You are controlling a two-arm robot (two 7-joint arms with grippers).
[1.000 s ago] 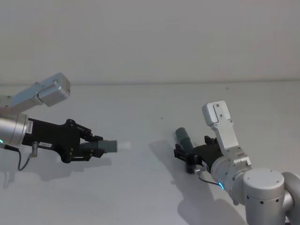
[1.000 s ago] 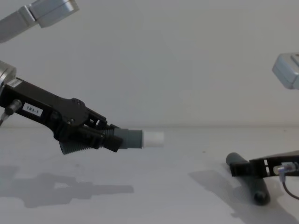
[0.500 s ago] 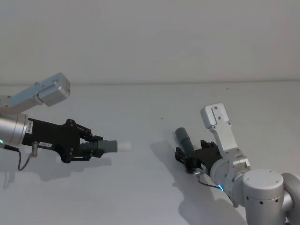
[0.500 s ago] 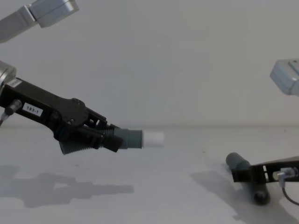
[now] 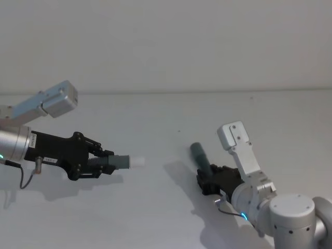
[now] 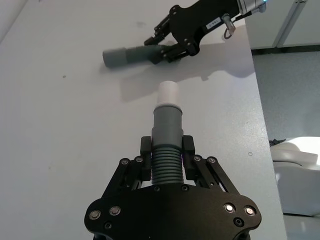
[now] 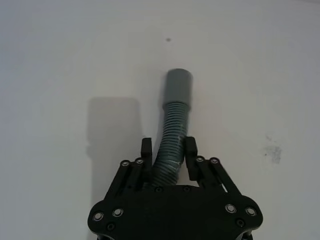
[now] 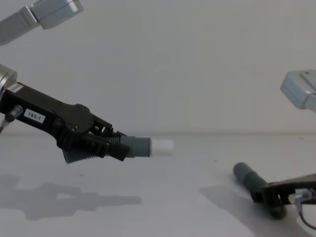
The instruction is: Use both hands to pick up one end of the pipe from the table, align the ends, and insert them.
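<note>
The left gripper (image 5: 106, 162) is hovering above the tabletop (image 5: 155, 116) toward its left edge, its fingers clamping narrowly on the ribbed body of the tipped hose piece (image 5: 120, 162). That piece's grey cuff and white tip (image 5: 136, 162) are pointing across toward the right edge. The right gripper (image 5: 204, 180) is sitting low toward the near right corner. Its fingers are pressing close on both sides of the ribbing of the socket hose piece (image 5: 202, 162), and they look to be gripping it. The piece's socket cuff (image 5: 196, 151) is angling toward the far edge and lying at or just off the surface. The two ends are well apart and not facing each other, so the likeliest trouble is misalignment. The curved socket piece may swivel or flex in a grip taken on soft ribbing behind the bend. The tip would then be catching the socket rim and pushing the piece askew rather than entering. There are two hose pieces, two grippers, one white tip and one socket cuff.
</note>
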